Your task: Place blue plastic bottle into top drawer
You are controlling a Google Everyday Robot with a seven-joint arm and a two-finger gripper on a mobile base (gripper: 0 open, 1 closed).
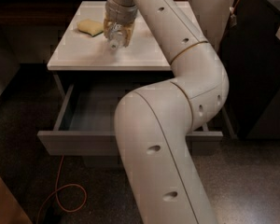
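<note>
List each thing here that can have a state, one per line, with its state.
gripper: shut on the blue plastic bottle, above the cabinet top
blue plastic bottle: gripped, tilted, not yet in drawer
top drawer: pulled open
yellow sponge: lying on cabinet top
orange cable: looped on floor

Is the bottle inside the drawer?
No, the gripper holds the blue plastic bottle above the white cabinet top, and the top drawer stands open below.
</note>
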